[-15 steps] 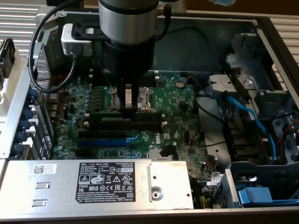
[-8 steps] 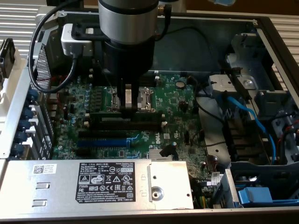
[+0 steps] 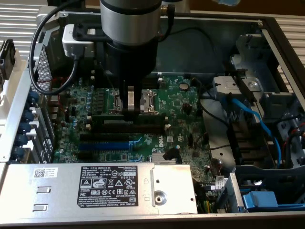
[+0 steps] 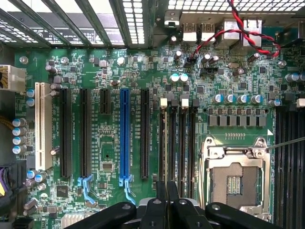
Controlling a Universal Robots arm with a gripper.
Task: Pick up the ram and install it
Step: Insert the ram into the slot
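Observation:
My gripper [image 3: 130, 106] hangs straight down over the green motherboard [image 3: 181, 114], just in front of the CPU socket [image 3: 148, 99]. Its fingers are shut on the ram [image 3: 112, 116], a long dark stick that lies level along the black memory slots. Whether the stick is seated in a slot cannot be told. In the wrist view the gripper [image 4: 167, 198] has its two black fingers [image 4: 159, 210] pressed close together. They sit over the row of black memory slots [image 4: 183, 143] with white end clips [image 4: 164, 101].
A long blue slot [image 3: 105, 145] [image 4: 125, 138] and black expansion slots lie beside the memory slots. The silver power supply [image 3: 95, 188] fills the near side. A drive cage with a blue cable [image 3: 252, 119] stands at the exterior view's right. The case's metal wall [image 3: 214, 33] closes the back.

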